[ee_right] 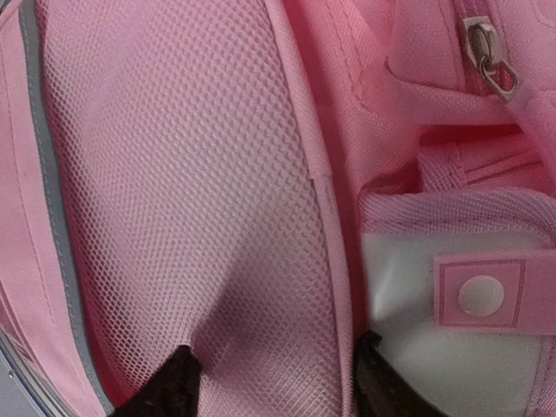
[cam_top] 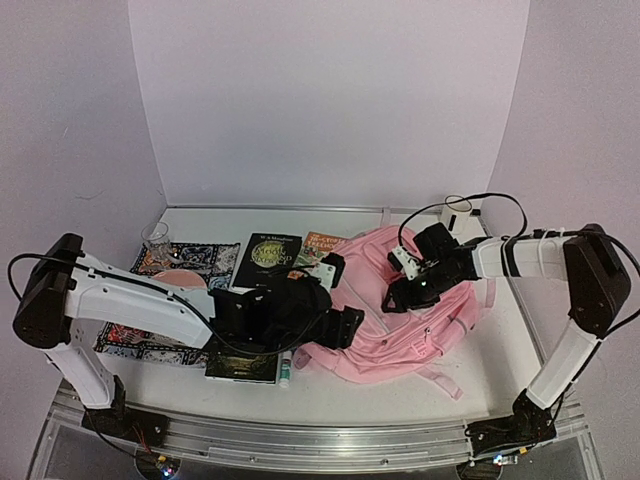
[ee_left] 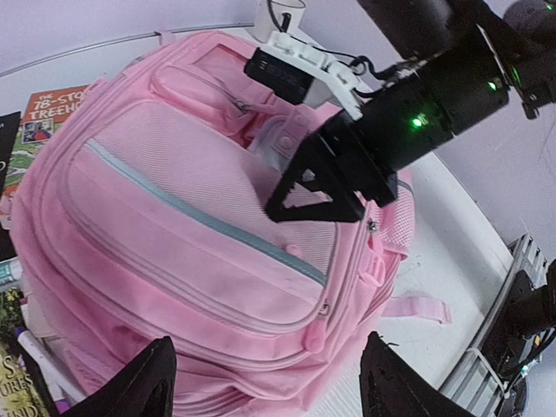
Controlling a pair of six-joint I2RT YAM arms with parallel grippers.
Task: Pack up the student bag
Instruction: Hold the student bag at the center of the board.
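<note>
The student bag (cam_top: 420,320) is a large pink backpack lying flat, front side up, right of the table's middle. It fills the left wrist view (ee_left: 174,226) and the right wrist view (ee_right: 174,174). My left gripper (cam_top: 347,327) is open and empty at the bag's left edge, its fingers (ee_left: 152,382) spread wide just short of a pink zip pull (ee_left: 317,334). My right gripper (cam_top: 403,293) is open and pressed down on the bag's top, seen from the left wrist too (ee_left: 314,208). Pink mesh bulges between its fingertips (ee_right: 178,387), next to the white patch (ee_right: 417,287).
A black book (cam_top: 265,258) and a colourful book (cam_top: 320,244) lie left of the bag. A patterned cloth (cam_top: 195,258) holds a glass (cam_top: 157,237) and a pink dish (cam_top: 180,279). Another book (cam_top: 240,367) and a pen (cam_top: 285,371) lie under my left arm. A white box (cam_top: 458,221) sits at the back.
</note>
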